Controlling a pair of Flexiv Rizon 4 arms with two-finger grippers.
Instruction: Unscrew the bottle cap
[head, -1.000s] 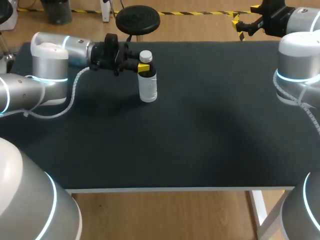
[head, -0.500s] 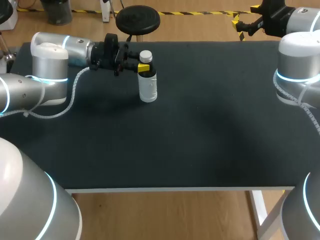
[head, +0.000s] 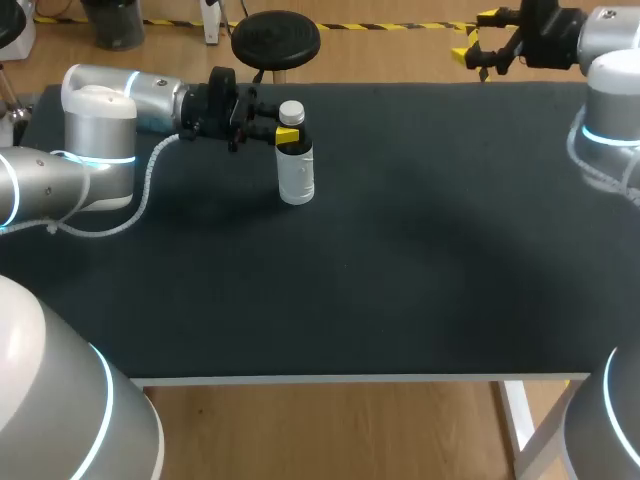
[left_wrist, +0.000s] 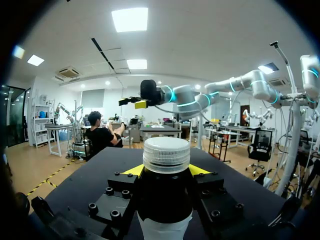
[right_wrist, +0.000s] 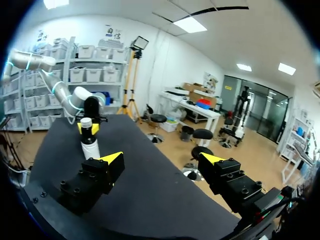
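Note:
A dark bottle with a white label and a white ribbed cap stands upright at the table's back left. My left gripper comes in level from the left and is shut on the bottle's neck just under the cap. In the left wrist view the bottle fills the gap between the yellow tips, with the cap above them. My right gripper hangs open over the table's far right edge, well away from the bottle. Its wrist view shows the open gripper and, far ahead, the bottle.
The black table top carries nothing else. My left arm lies along the back left, and my right arm stands at the right edge.
My right arm has swung back and to the right, turning its open gripper, whose tips have moved slightly to the left. The left gripper and the bottle have not moved.

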